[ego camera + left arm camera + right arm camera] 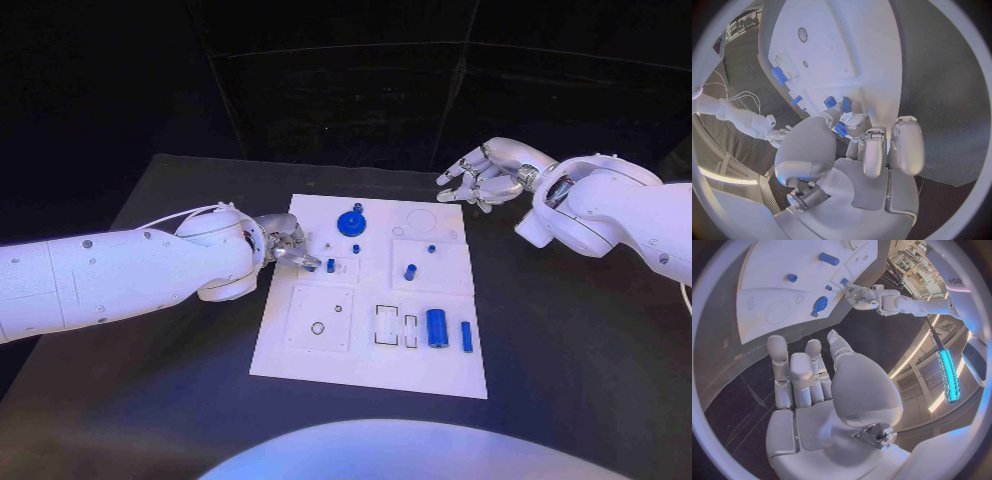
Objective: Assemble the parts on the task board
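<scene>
Head view: left hand (286, 245) at task board (372, 370) left edge, fingertips pinching small blue peg (329, 265). Left wrist view: peg (841, 129) clamped (insertion step, likely; next needs hole alignment). Right wrist view: right hand (807, 382) fingers apart, empty, off the board's far right corner.

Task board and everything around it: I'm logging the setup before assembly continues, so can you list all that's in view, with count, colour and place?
Table: one, black, under everything.
Task board: one, white, mid-table, with recessed outlines.
Round part: one, blue, far end of the board.
Large cylinder: one, blue, lying at the near right of the board.
Slim bar: one, blue, just right of the large cylinder.
Small parts: several, blue, around the board's middle.
Left hand: silver, at the board's left edge, fingertips on a small blue part.
Right hand: silver, holding nothing, beyond the board's far right corner.
</scene>
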Robot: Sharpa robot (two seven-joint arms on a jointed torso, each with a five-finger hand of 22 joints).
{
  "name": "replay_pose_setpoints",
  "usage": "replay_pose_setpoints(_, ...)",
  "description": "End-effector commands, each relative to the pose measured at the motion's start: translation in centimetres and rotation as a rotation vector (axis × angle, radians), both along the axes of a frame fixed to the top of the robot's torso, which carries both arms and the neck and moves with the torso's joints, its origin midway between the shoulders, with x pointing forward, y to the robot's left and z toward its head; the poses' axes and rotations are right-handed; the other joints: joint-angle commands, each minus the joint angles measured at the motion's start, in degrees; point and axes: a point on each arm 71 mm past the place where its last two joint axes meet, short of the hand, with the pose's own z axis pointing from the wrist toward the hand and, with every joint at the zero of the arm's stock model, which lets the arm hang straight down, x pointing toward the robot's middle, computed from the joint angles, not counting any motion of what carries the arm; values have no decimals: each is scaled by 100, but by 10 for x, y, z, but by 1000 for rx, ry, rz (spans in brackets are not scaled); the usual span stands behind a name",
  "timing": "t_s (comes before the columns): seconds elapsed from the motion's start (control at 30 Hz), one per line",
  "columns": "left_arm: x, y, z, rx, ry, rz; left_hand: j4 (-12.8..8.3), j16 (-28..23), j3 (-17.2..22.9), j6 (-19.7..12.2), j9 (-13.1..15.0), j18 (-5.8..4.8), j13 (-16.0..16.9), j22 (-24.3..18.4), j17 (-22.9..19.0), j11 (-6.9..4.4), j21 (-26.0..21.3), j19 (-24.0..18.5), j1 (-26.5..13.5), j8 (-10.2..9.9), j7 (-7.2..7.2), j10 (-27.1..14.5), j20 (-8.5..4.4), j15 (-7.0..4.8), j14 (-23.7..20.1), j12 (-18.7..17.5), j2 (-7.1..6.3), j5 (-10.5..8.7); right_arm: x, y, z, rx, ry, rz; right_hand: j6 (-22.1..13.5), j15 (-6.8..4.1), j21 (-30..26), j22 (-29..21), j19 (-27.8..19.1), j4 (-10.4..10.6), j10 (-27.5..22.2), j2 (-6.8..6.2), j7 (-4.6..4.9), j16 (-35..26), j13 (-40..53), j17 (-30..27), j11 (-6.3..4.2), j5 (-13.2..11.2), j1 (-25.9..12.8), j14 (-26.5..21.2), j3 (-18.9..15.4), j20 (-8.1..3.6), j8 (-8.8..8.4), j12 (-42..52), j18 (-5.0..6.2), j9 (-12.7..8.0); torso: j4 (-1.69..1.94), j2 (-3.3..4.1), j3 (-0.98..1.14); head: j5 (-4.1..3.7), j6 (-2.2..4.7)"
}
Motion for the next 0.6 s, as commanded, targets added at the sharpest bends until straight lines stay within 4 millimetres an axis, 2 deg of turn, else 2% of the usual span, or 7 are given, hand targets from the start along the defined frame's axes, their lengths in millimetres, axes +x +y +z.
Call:
replay_pose_setpoints(0.03, 0, 0, 0, -2, 6, 12, 15, 19, -52, 26, 6, -102, -2, 3, 1510, -24, 36, 63, -80, 31, 6, 22, -20, -50, 605, 39, 4, 18, 0, 1, 2, 5, -9, 4, -2, 6, -20, -6, -41, 4, -40, 53, 1, -33, -6, -6, -9, 33, -15, -22, -36, 3, 37, -19, 101, 0, -1, 1, 2, -2, -2)
replay_pose_setpoints(0.6, 1, -3, 0, -13, 4, 16, 294, 19, -274, 48, 43, -115, 57, 70, 1510, -33, 76, 90, -417, 128, -7, 64, -28, -57, 605, 110, 21, 18, 0, 1, 2, 5, -9, 3, -4, 7, -26, -14, -43, 7, -45, 53, 1, -43, -15, -15, -8, 33, -17, -24, -43, 3, 38, -28, 102, -1, 3, 1, 1, -17, -7)
